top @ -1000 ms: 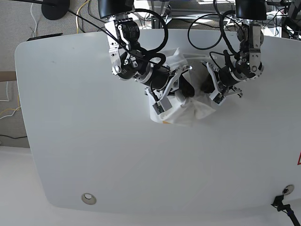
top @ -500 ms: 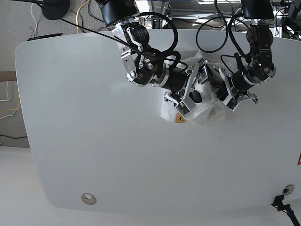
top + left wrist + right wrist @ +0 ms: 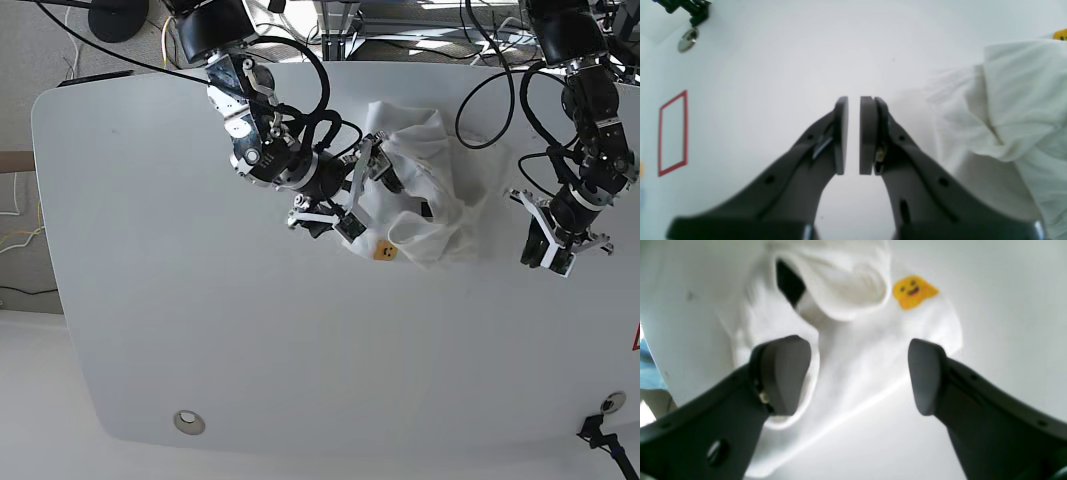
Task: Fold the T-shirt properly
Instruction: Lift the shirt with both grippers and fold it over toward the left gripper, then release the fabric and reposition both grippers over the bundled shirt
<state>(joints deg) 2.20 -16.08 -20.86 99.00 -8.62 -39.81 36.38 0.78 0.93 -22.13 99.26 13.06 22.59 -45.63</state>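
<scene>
The white T-shirt (image 3: 425, 190) lies crumpled in a heap on the white table (image 3: 200, 300), toward the back. Its small orange bear mark (image 3: 383, 253) faces up at the front edge. In the right wrist view the T-shirt (image 3: 857, 350) shows its neck opening, black neck label (image 3: 788, 286) and bear mark (image 3: 913, 291). My right gripper (image 3: 352, 195) is open above the shirt, near the bear mark, and the wrist view shows my right gripper (image 3: 857, 350) holding nothing. My left gripper (image 3: 543, 258) is off to the right of the shirt. In its wrist view my left gripper (image 3: 853, 100) is shut and empty, with the T-shirt (image 3: 1013, 110) beside it.
A round metal grommet (image 3: 188, 422) sits near the table's front left edge. A red-outlined marking (image 3: 671, 133) is on the table beyond the left gripper, and another metal disc (image 3: 686, 40) lies farther off. Cables (image 3: 330, 20) hang behind the table's back edge.
The left gripper has pulled away from the shirt, moving right and toward the front. The right gripper has opened and stands over the shirt. The shirt has dropped into a wider heap.
</scene>
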